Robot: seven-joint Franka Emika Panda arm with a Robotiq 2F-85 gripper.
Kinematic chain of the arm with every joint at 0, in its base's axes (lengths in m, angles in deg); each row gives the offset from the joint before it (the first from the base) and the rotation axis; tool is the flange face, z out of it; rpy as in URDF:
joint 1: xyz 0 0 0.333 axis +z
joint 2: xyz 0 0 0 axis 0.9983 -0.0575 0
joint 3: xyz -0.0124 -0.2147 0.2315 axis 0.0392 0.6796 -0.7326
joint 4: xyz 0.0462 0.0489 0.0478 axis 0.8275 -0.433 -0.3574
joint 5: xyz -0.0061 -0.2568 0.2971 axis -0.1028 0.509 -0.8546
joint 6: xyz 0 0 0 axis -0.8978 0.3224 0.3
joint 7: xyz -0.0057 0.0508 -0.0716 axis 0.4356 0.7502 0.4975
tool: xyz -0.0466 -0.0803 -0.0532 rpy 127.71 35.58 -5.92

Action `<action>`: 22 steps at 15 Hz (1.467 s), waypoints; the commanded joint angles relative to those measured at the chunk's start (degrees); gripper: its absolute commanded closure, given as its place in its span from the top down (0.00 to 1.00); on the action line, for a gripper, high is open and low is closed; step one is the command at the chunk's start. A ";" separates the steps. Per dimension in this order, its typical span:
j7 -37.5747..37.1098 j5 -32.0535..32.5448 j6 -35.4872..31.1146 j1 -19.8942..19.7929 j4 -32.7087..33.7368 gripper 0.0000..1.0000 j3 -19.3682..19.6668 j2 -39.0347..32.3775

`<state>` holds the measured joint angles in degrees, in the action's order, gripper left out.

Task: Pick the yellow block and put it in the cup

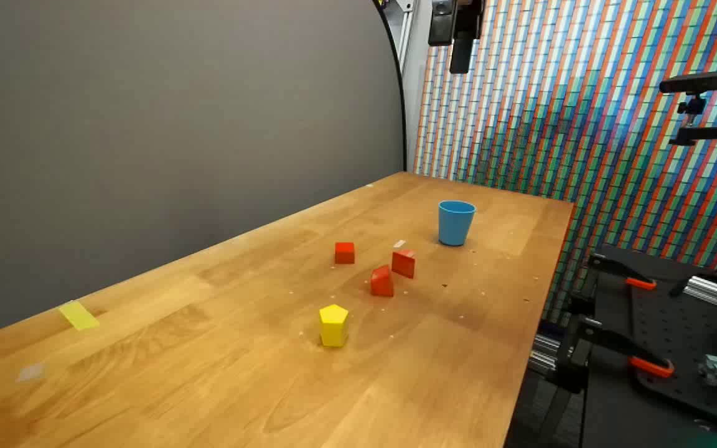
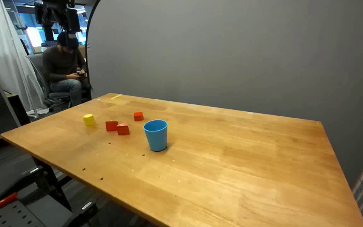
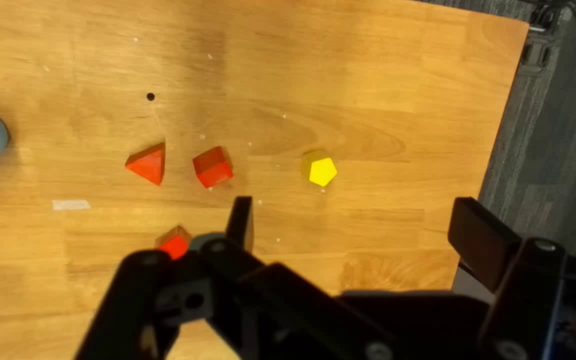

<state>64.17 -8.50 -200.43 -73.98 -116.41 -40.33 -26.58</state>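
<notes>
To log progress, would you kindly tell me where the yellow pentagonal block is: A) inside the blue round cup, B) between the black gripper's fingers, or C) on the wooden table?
C, since both exterior views show the yellow pentagonal block standing on the wooden table.

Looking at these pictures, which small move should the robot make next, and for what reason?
Probably lower the open pincer toward the yellow block. In the wrist view, the block lies within the pincer's side-to-side span, only farther up the picture, while both exterior views show the pincer high above the table. The nearest red block stands apart from it, which should help.
</notes>
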 commanded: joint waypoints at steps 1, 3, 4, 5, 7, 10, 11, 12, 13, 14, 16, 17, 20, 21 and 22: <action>0.10 -0.14 0.13 -0.59 0.27 1.00 -0.52 0.01; -0.72 1.10 1.07 -0.82 1.17 1.00 -0.80 -0.46; -2.99 2.59 1.22 -1.02 2.63 1.00 -1.63 -2.02; -6.83 5.14 0.70 -1.30 4.62 1.00 -3.07 -4.58; -13.59 12.36 0.44 -1.03 9.83 1.00 -6.42 -11.35; -19.04 20.86 3.50 1.13 18.03 1.00 -9.25 -21.70; -19.95 22.66 4.05 2.25 20.82 1.00 -9.60 -25.24; -20.09 23.87 4.22 3.35 23.36 1.00 -9.50 -28.78; -20.25 24.64 4.34 4.49 26.20 1.00 -9.06 -32.33; -20.17 24.69 3.99 5.47 28.63 1.00 -8.29 -35.79; -18.27 21.91 2.48 6.27 32.18 1.00 -7.13 -40.79; -17.88 20.68 1.71 6.42 33.71 1.00 -6.58 -43.07; -18.29 18.20 -0.21 6.85 36.73 1.00 -4.93 -48.10; -18.29 17.37 -0.70 6.91 37.46 1.00 -4.48 -49.34; -19.15 17.29 -2.19 7.26 37.31 1.00 -3.70 -50.18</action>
<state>45.10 10.85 -200.83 -68.06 -82.51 -46.17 -73.38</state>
